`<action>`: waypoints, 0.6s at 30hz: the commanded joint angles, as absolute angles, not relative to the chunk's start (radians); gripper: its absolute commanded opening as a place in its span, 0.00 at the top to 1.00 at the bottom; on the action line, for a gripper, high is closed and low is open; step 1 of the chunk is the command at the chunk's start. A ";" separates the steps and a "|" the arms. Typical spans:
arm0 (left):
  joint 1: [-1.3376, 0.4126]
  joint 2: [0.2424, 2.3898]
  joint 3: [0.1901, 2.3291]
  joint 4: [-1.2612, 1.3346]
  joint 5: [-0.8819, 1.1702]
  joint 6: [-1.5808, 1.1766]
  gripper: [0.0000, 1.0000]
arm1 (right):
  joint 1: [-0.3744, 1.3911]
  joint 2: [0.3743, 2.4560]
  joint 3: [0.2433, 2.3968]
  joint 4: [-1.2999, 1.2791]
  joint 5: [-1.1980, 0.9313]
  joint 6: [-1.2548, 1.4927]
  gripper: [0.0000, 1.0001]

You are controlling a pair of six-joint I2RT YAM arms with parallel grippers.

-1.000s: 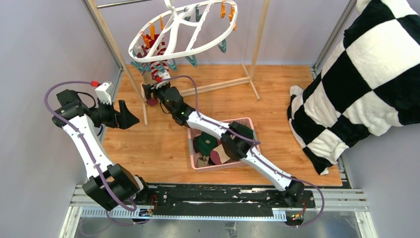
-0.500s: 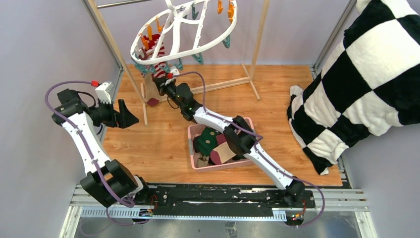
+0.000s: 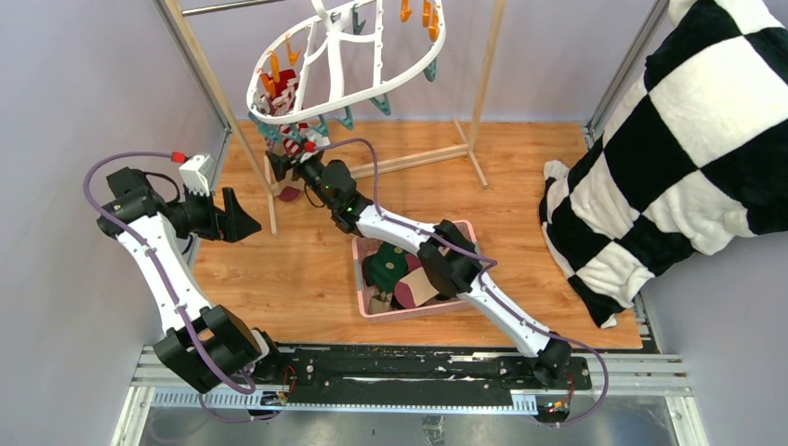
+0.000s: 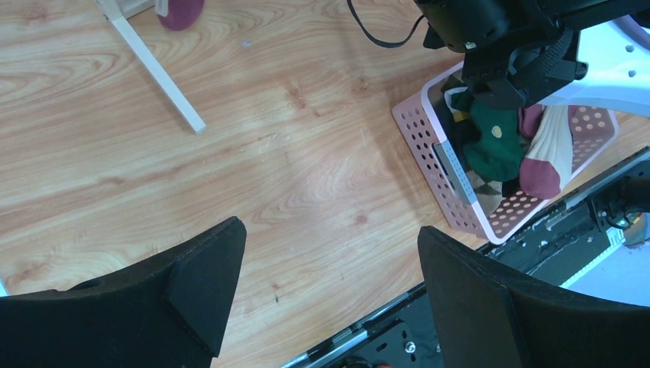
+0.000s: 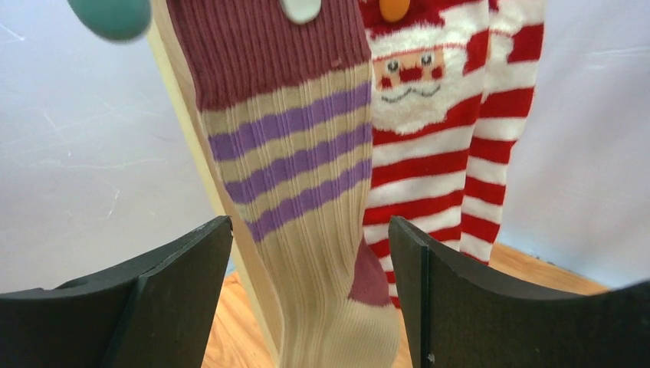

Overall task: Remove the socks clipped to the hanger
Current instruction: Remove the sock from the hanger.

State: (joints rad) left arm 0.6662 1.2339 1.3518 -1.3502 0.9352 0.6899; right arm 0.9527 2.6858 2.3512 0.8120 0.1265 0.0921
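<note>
Below the hanger [image 3: 376, 56], the right gripper [image 5: 306, 230] stands open, a tan purple-striped sock [image 5: 299, 192] between its fingers; the left gripper [image 4: 331, 230], left of the hanger, is open and empty.

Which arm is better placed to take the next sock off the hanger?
Right. The right gripper is open directly before the tan purple-striped sock clipped to the hanger. The left gripper, also open, hangs over bare wooden tabletop, off to one side.

I see a pink slotted basket [image 4: 512, 218] on the wooden floor [image 3: 279, 269], a wooden rack frame [image 3: 488, 65] behind it, and a checkered cloth [image 3: 688, 139] at right.
</note>
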 commanded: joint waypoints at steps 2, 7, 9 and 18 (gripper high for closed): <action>0.675 1.233 1.366 -1.389 0.946 0.729 0.10 | 0.983 2.768 2.505 0.830 0.229 0.010 0.20; 0.675 1.246 1.381 -1.406 0.941 0.745 0.11 | 0.975 2.865 2.691 0.803 0.270 0.009 0.27; 0.675 1.249 1.388 -1.409 0.944 0.746 0.11 | 0.966 2.844 2.665 0.824 0.264 0.020 0.47; 0.674 1.220 1.393 -1.431 0.941 0.753 0.11 | 0.969 2.636 2.360 0.975 0.089 0.022 1.00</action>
